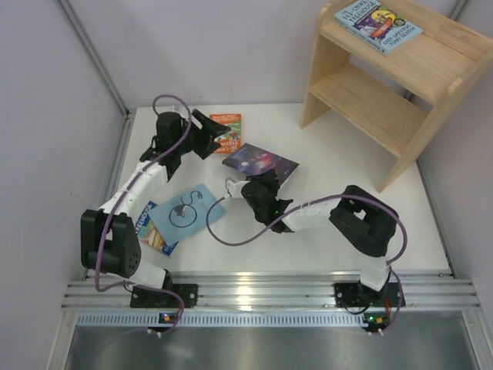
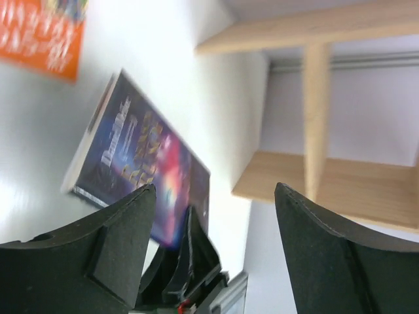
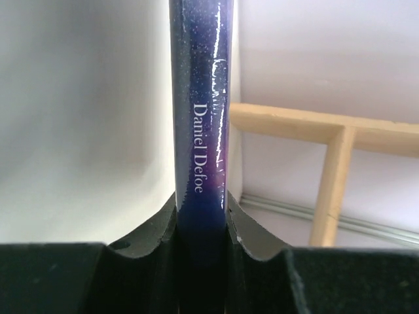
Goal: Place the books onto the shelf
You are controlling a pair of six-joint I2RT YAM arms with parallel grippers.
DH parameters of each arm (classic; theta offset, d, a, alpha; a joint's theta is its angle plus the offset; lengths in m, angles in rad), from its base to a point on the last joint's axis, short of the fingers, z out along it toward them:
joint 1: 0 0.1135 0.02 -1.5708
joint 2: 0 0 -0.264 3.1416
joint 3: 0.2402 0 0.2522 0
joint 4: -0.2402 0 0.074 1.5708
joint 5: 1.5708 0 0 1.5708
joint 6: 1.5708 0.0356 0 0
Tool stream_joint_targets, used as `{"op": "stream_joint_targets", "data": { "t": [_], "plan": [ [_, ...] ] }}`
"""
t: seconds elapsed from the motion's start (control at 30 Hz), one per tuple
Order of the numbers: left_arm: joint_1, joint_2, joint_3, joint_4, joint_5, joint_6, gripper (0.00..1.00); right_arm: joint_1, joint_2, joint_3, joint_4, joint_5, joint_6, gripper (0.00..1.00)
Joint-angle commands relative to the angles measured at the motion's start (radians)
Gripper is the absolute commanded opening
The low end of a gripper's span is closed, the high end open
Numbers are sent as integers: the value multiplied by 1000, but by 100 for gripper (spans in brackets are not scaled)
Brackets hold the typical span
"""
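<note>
The purple galaxy book [image 1: 262,162] sits between the jaws of the right gripper [image 1: 240,183], which are closed on its spine edge. In the right wrist view the spine runs straight out from the fingers, with the cover faces pressed by the two pads. The rest of the book extends beyond the fingertips, towards the back wall. Whether its far edge is clear of the table [image 1: 323,223] cannot be told.

The left gripper [image 1: 212,135] stands with its jaws apart and holds nothing. The purple book lies ahead of its fingertips, and the orange book [image 1: 229,131] lies just beside them.

Step in hand, as judged: carry the gripped book to the shelf.

1. Check the grip. Only a narrow strip along the spine is held, so the thin book is likely to sag or pivot between the pads.
2. Lift it clear of the table before any sideways travel.
3. Keep the left gripper out of the path.
4. Approach an open part of a tier. One illustrated book [image 1: 377,23] already lies on the top tier.
5. Lower the book flat, then open the jaws.

The light-blue book [image 1: 183,208] and the illustrated blue book [image 1: 150,231] under it lie nearer the robot than both sets of jaws, not yet shelved.
</note>
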Motion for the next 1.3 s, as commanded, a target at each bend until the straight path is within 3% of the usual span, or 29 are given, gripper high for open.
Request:
{"op": "stream_joint_targets", "data": {
  "t": [0.0,0.33,0.6,0.77,1.23,1.27],
  "plan": [
    [33,-75,147,-88,-53,58,79,-30,-176,10,78,69,-81,0],
    [90,-218,60,-119,-33,133,82,-218,-383,30,193,51,-372,0],
    [90,-302,-167,-56,32,158,81,-386,-343,171,199,-13,-473,0],
    [90,-350,-233,-62,45,179,81,-445,-319,226,185,-62,-495,0],
    [90,-357,-255,5,109,132,81,-664,-316,272,-99,-272,-193,0],
    [90,-357,-252,5,111,132,81,-676,-311,288,-196,-279,-161,0]
  ]
}}
